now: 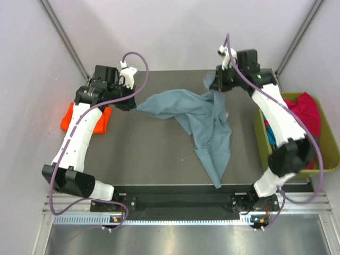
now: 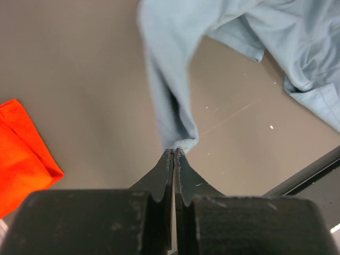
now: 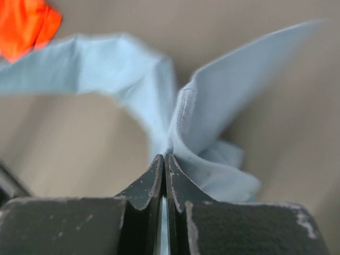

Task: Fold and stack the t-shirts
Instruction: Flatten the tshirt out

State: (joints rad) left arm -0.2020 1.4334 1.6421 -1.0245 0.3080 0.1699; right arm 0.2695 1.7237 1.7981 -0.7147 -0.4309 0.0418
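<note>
Top view: a blue shirt [image 1: 204, 119] is strung between both arms over the far half of the table [image 1: 149, 159], its loose end trailing towards the near edge. The left gripper [image 1: 135, 105] holds its left corner. The right gripper [image 1: 218, 88] holds its far right edge. An orange shirt [image 1: 69, 119] lies at the table's left edge, partly under the left arm. A green bin [image 1: 330, 156] to the right of the table holds a pink shirt [image 1: 309, 109].

Left wrist view: the left gripper [image 2: 174, 153] has its fingers pressed together, pinching a hem of the blue shirt [image 2: 170, 85]. The orange shirt [image 2: 21, 151] lies at the left.

Right wrist view: the right gripper [image 3: 164, 158] is clamped on a fold of the blue shirt [image 3: 228, 95]. The orange shirt [image 3: 24, 24] shows blurred at top left.
</note>
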